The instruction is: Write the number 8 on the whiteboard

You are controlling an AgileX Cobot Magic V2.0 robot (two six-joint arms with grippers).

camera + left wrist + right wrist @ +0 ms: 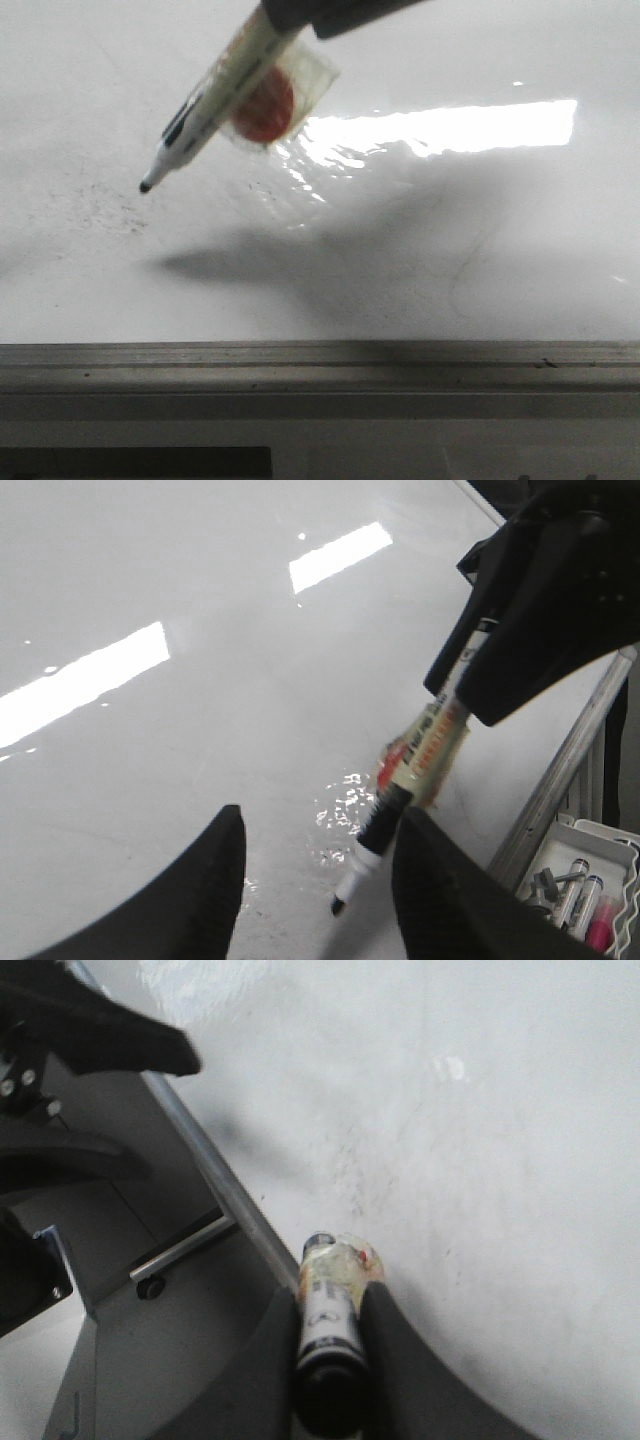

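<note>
A glossy whiteboard fills most of the front view, with a bright glare patch on its right half and a grey rail along the near edge. Faint grey specks and smears mark the left part of the surface. No drawn 8 shows on the board in any view.

The right gripper is clamped on a marker: in the right wrist view the two dark fingers press against both sides of the barrel, near its capped back end. The marker slants down to the left in the front view, black tip lowest, close above the board; whether the tip touches the surface I cannot tell. A piece of clear tape with a red disc is wrapped around the barrel partway up. The marker's shadow lies on the board below and to the right of the tip.

The left gripper stands open and holds nothing, its dark fingers spread apart over the board. In the left wrist view the marker's tip shows between them, lower down, with the right arm's dark claw above it. Beyond the rail in that view sits a white tray holding several pens, one of them pink.
</note>
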